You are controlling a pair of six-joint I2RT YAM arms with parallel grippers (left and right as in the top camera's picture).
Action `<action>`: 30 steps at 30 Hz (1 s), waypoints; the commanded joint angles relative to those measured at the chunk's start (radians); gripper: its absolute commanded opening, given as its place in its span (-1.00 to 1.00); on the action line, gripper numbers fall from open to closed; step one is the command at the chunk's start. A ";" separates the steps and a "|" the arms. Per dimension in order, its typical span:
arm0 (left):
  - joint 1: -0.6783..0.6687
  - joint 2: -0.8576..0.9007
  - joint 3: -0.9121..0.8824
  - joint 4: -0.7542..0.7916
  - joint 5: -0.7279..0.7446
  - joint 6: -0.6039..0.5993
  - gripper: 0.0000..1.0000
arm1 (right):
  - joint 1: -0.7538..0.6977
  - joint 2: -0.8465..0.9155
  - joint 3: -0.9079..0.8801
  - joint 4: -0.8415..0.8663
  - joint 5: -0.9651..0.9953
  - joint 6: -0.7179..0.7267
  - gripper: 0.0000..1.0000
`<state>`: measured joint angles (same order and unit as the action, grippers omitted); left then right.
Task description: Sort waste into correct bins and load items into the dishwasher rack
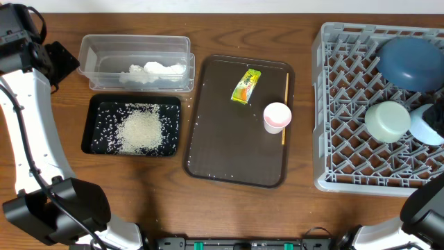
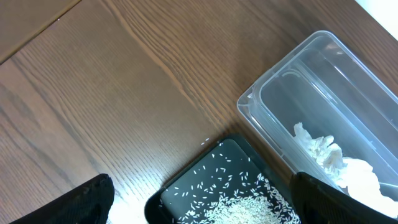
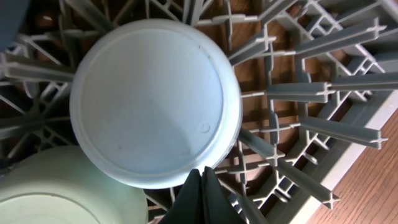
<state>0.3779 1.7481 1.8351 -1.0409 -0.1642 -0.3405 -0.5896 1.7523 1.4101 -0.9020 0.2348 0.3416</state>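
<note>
White rice [image 1: 141, 129] lies heaped in the shallow black tray [image 1: 93, 136]. A crumpled tissue [image 1: 157, 70] sits in the clear tub [image 1: 136, 43]. The yellow-green wrapper [image 1: 245, 85], the pinkish-white cup [image 1: 277, 117] and the thin wooden stick [image 1: 285, 107] rest on the brown tray. In the grey rack [image 1: 347, 104] are the dark blue plate [image 1: 409, 62], the mint bowl [image 1: 387, 120] and the light blue bowl [image 3: 152, 99], upside down. My left gripper [image 2: 202, 190] hangs open over the black tray's corner, holding nothing. My right gripper [image 3: 202, 173] is shut and empty, beside the light blue bowl's rim.
The large dark brown serving tray [image 1: 222, 149] lies between the bins and the rack, with a few stray grains on it. Rack pegs [image 3: 311, 93] stand all round my right gripper. Bare wooden table [image 2: 93, 93] stretches left of the tub.
</note>
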 commanded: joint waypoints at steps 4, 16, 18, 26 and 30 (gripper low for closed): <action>0.003 -0.003 0.003 -0.002 -0.012 -0.002 0.85 | -0.004 0.008 -0.006 -0.027 -0.043 0.017 -0.98; 0.003 -0.003 0.003 -0.002 -0.012 -0.002 0.85 | -0.007 0.008 -0.007 0.060 -0.026 0.017 -0.98; 0.003 -0.003 0.003 -0.002 -0.012 -0.002 0.86 | -0.007 0.008 -0.007 0.061 -0.025 0.017 -0.98; 0.003 -0.003 0.003 -0.002 -0.012 -0.002 0.85 | -0.008 0.010 -0.060 0.049 -0.018 0.017 -0.98; 0.003 -0.003 0.003 -0.002 -0.012 -0.002 0.85 | -0.008 0.010 -0.112 0.098 -0.018 0.017 -0.98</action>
<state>0.3779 1.7481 1.8351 -1.0412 -0.1642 -0.3405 -0.5896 1.7573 1.3285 -0.8181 0.2031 0.3420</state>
